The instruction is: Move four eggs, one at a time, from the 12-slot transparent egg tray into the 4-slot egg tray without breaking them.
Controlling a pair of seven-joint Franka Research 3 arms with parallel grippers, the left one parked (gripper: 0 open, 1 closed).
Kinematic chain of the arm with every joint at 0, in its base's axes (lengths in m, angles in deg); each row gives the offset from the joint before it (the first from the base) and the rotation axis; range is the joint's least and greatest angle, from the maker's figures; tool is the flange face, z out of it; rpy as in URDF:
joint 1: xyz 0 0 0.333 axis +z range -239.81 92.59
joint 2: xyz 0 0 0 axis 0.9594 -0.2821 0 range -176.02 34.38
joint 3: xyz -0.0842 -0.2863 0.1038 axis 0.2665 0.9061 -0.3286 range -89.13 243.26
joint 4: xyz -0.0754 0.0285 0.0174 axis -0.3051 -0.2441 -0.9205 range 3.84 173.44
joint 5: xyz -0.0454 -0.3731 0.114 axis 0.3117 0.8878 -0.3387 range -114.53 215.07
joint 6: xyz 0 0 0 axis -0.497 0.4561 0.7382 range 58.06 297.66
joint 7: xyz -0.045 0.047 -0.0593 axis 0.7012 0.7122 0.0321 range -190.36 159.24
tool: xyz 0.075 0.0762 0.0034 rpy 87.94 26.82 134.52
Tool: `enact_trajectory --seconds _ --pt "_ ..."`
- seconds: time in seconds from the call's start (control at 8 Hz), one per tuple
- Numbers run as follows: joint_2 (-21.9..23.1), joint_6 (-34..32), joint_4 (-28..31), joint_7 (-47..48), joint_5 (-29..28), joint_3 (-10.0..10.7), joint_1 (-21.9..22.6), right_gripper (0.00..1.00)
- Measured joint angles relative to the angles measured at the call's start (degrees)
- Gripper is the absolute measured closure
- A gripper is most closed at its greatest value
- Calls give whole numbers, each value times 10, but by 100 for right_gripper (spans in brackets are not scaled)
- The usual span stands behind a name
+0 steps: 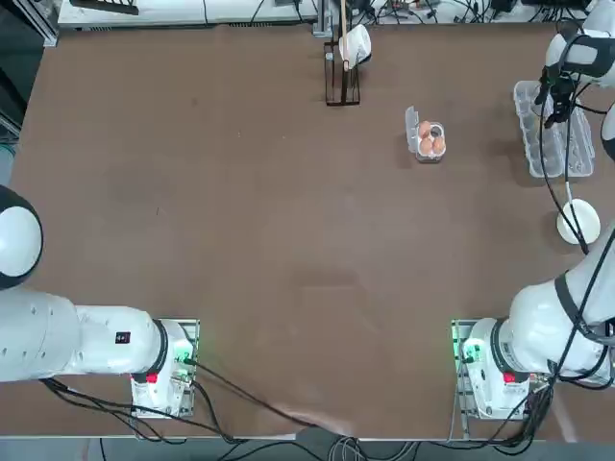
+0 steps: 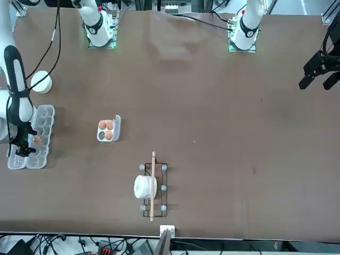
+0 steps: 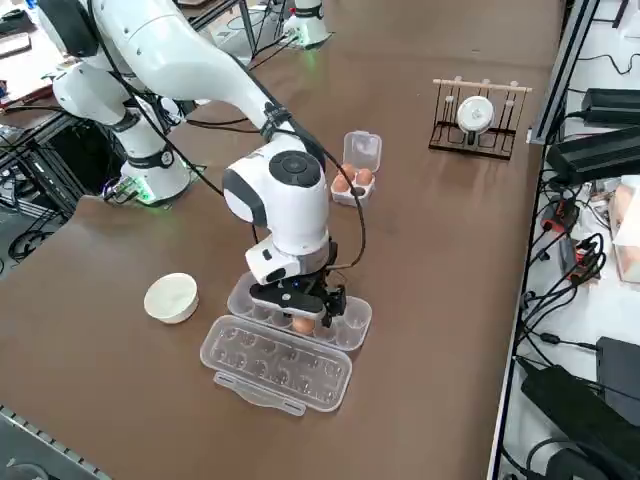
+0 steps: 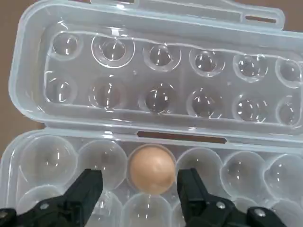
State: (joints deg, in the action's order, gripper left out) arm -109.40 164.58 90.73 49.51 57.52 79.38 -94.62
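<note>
One orange-brown egg point(image 4: 151, 169) lies in a cup of the 12-slot transparent egg tray point(image 4: 246, 170), whose lid point(image 4: 165, 80) lies folded open beside it. My right gripper point(image 4: 140, 183) hangs low over that tray, open, with one finger on each side of the egg and a gap on both sides. In the side view the gripper point(image 3: 300, 303) stands just above the egg point(image 3: 303, 324). The 4-slot egg tray point(image 1: 437, 129) sits apart, mid-table, with three eggs point(image 1: 426, 145) in it and one cup bare.
A white bowl point(image 1: 578, 223) stands on the table just beside the long tray point(image 1: 579, 154), toward the robot. A wire rack point(image 1: 343, 86) holding a white object and a wooden stick stands at the table's far edge. Bare brown tabletop lies between the two trays.
</note>
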Motion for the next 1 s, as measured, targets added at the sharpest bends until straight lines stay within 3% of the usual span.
enact_trajectory --seconds 1.0 --pt "-12 12 0 0 0 0 -6 13"
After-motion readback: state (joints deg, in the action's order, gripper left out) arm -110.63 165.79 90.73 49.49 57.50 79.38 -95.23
